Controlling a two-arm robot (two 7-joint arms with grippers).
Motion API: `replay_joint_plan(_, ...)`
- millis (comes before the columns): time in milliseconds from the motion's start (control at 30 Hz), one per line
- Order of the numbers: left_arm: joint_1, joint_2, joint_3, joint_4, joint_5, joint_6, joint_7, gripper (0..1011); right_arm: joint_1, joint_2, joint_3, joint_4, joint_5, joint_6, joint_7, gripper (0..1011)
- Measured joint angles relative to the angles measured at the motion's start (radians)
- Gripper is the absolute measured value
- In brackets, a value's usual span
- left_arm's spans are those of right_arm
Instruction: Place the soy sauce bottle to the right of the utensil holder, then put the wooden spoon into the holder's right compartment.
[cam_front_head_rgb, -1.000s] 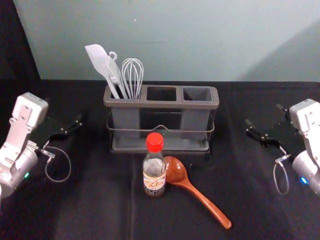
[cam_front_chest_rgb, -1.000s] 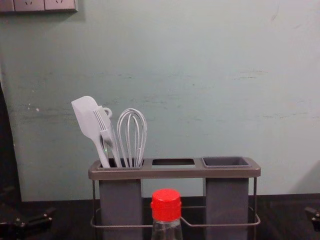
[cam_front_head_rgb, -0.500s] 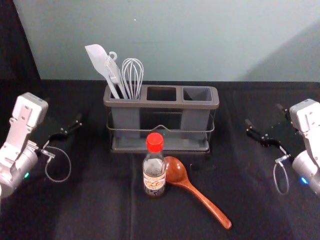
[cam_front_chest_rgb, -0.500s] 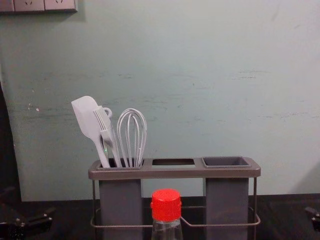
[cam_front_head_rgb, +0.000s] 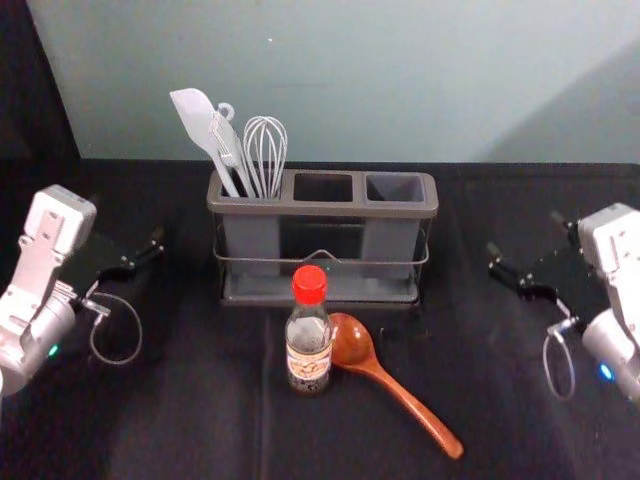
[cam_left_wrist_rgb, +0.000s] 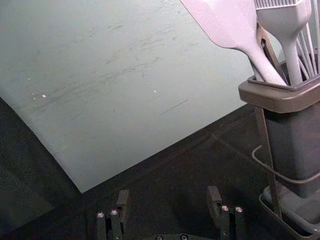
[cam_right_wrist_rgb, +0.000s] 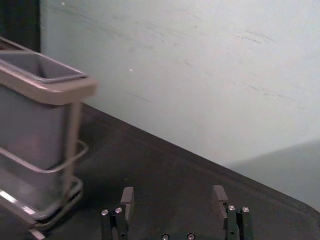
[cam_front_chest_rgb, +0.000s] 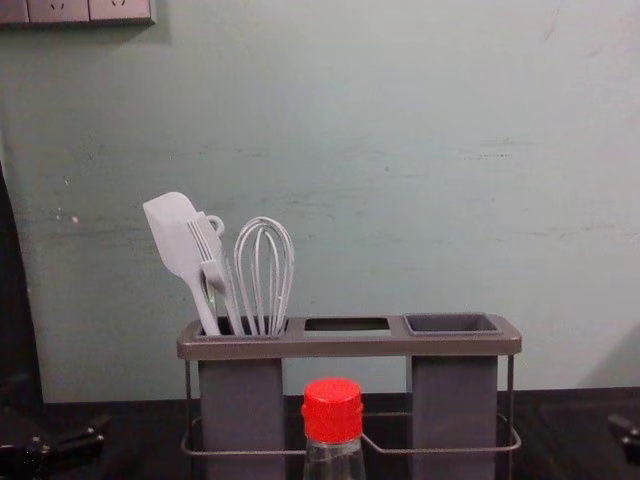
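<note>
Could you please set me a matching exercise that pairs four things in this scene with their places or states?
Column 1
1. Soy sauce bottle
2. Wooden spoon
3. Whisk
4. Right gripper

Column 2
A. Lying on the black table surface
B. Open, to the right of the utensil holder
C. Standing upright with its red cap on
D. In the utensil holder's left compartment

Right pairs: 1-C, 2-A, 3-D, 4-B

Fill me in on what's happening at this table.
Nothing is gripped: the left claw and right claw hang open at either side. The clear, red-capped soy sauce bottle stands in front of the long grey utensil holder, beside the long-handled, reddish-brown wooden spoon. The holder's right compartment is empty; neither placement is done.
</note>
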Motion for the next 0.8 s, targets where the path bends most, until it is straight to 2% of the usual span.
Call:
replay_joint_plan(67, 0.000, 0.000, 0.000, 0.000, 0.000, 0.000, 0.000, 1000, -0.030, 0.008, 0.006, -0.042, -0.003, 0.009, -0.003, 1002)
replay_joint_plan(400, 0.000, 0.000, 0.000, 0.000, 0.000, 0.000, 0.000, 1000, -0.217, 0.043, 0.058, -0.242, 0.082, -0.006, 0.041, 1002)
replay_joint_plan(567, 0.000, 0.000, 0.000, 0.000, 0.000, 0.000, 0.000, 1000, -0.262, 0.049, 0.065, -0.286, 0.097, -0.021, 0.064, 1000)
replay_joint_plan(633, 0.000, 0.000, 0.000, 0.000, 0.000, 0.000, 0.000, 1000, -0.289, 0.053, 0.068, -0.315, 0.122, -0.041, 0.104, 1002)
replay_joint_plan(800, 0.000, 0.000, 0.000, 0.000, 0.000, 0.000, 0.000, 1000, -0.300, 0.051, 0.055, -0.338, 0.153, -0.059, 0.175, 1000)
